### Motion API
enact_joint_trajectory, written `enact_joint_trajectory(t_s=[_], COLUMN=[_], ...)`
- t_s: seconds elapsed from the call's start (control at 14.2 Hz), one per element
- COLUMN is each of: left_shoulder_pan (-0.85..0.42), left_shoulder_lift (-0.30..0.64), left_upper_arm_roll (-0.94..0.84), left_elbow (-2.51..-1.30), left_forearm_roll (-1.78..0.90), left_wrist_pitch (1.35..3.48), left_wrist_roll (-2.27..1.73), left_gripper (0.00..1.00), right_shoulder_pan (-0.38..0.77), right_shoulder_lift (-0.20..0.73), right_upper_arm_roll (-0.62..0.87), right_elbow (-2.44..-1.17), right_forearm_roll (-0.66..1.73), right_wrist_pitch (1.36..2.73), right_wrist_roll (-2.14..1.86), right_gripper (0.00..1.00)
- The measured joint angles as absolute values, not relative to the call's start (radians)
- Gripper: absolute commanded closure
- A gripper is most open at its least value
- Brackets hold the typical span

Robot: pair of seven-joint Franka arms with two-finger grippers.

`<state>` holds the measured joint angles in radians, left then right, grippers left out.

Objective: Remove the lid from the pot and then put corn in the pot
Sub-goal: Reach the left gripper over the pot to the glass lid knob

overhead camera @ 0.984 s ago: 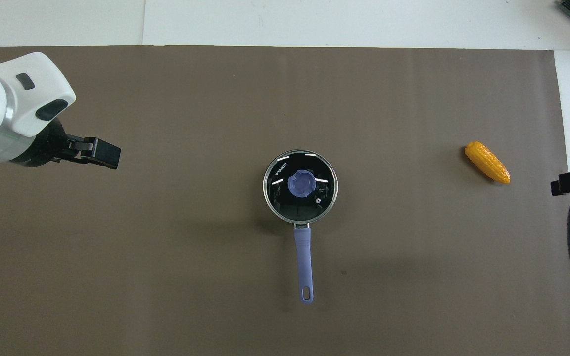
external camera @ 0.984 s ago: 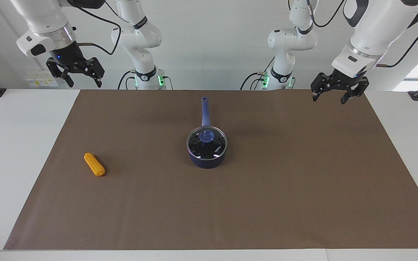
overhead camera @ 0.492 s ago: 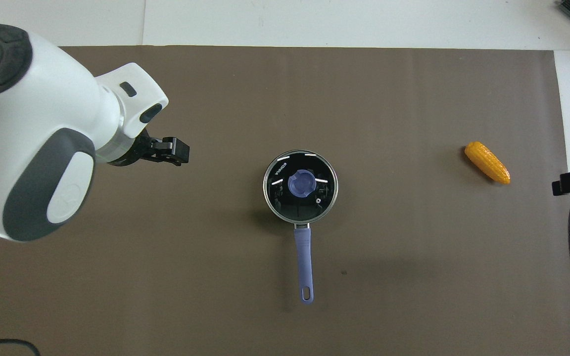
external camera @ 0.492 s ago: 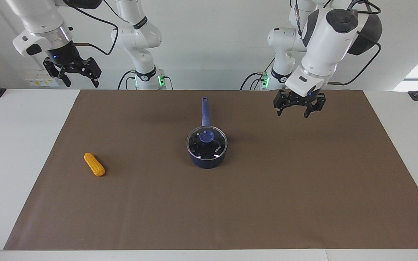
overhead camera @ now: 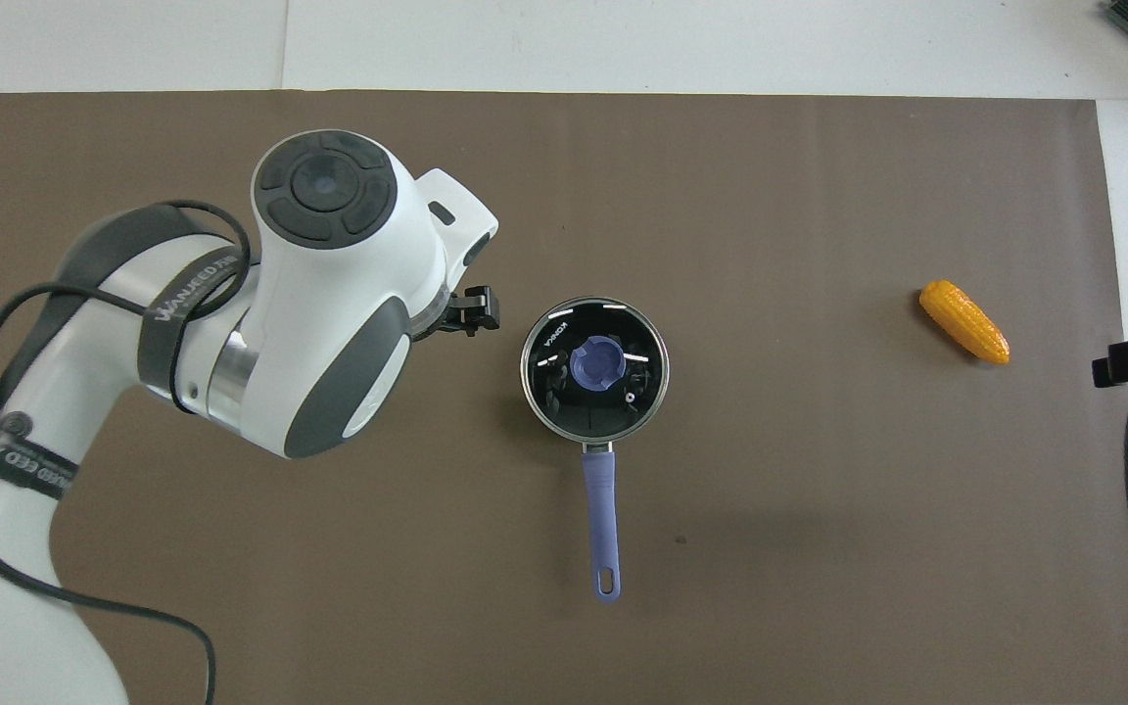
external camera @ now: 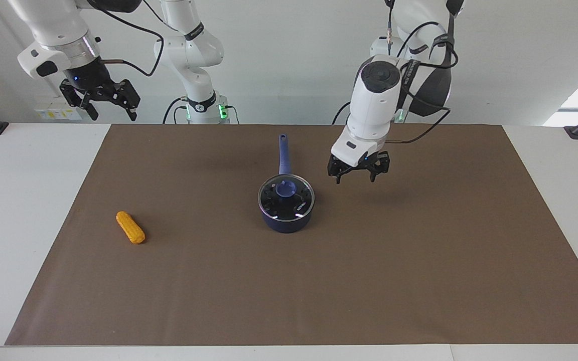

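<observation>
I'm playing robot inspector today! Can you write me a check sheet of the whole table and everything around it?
Surface: brown mat on a white table.
Job's things: lid sits on the pot, handle pointing toward the robots; corn lies on the mat toward the right arm's end.
Clutter: dark ribbed object at the table's far right corner.
Grippers: left pincer open, in the air over the mat beside the pot, touching nothing; right pincer open, waiting high at its own end.
Cables: black cables hang from both arms, off the table.
Surroundings: white wall, arm bases with green lights.
</observation>
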<state>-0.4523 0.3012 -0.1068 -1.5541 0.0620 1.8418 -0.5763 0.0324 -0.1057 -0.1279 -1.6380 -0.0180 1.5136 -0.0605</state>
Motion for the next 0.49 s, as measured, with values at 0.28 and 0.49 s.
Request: enact_joint_trajectory(t_s=[0.28,0.49], left_shoulder_pan=[-0.515,-0.561], left_shoulder_lift=[0.366,0.387], left_upper_arm_roll=[-0.107,-0.108], left_elbow=[-1.521,-1.503], left_forearm_roll=[0.062,0.062], left_wrist_pitch=[1.931,1.962], left_wrist_roll=[-0.731,-0.796], left_gripper=[0.00,0.00], right_shoulder_pan=[0.032,0.032], right_shoulder_lift=[-0.106,-0.106], right_upper_arm_roll=[-0.128,-0.128], right_elbow=[-1.639,-1.639], right_forearm_roll=[-0.018,-0.018], right_wrist_pitch=[1.514,1.514], right_wrist_roll=[-0.060,-0.060], right_gripper=[0.00,0.00])
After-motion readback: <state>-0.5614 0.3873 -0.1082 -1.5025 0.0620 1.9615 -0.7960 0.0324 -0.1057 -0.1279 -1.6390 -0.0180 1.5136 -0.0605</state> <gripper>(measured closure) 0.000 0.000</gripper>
